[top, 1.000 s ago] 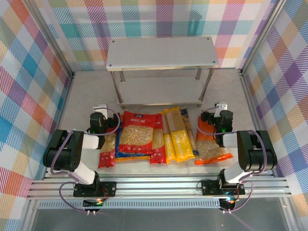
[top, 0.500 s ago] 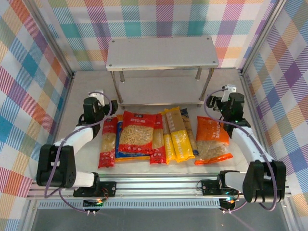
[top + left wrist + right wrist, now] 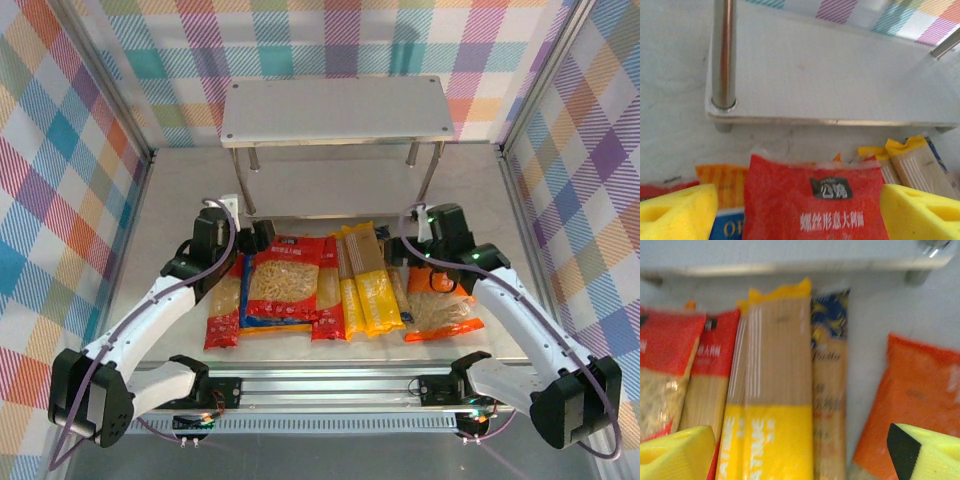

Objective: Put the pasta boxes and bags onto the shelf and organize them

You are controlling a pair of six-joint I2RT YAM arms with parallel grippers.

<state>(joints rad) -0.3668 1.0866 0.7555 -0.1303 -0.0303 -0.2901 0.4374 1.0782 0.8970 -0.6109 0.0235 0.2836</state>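
We see the 2-tier pale grey shelf on thin metal legs (image 3: 337, 110) at the far end of the table (image 3: 180, 190). Every pack lies flat in a row just in front of its lower board (image 3: 830, 75).

From the left, a slim red pack comes first, then the wide blue-and-orange pillow bag (image 3: 222, 310) sits partly under the wide red bag with a clear window (image 3: 285, 280). Next come a slim red spaghetti pack (image 3: 328, 310) and 2 long yellow spaghetti packs (image 3: 368, 285) touching side by side. A narrow dark blue pack (image 3: 393, 262) is tucked against them, and the wide orange bag (image 3: 440, 300) lies a little apart. In the left wrist view a shiny metal leg (image 3: 723, 55) of the shelf stands beyond the red bag's top edge.

The table is pale grey and marbled, walled by bright plaid cloth panels (image 3: 60, 150), with an aluminium frame (image 3: 330, 385) along the near edge.

The left gripper (image 3: 262, 238) hovers over the top end of the red bag, its yellow fingers (image 3: 677, 212) spread wide and holding nothing. The right gripper (image 3: 412, 243) hangs over the top ends of the yellow and dark blue packs, its fingers likewise wide apart and empty.
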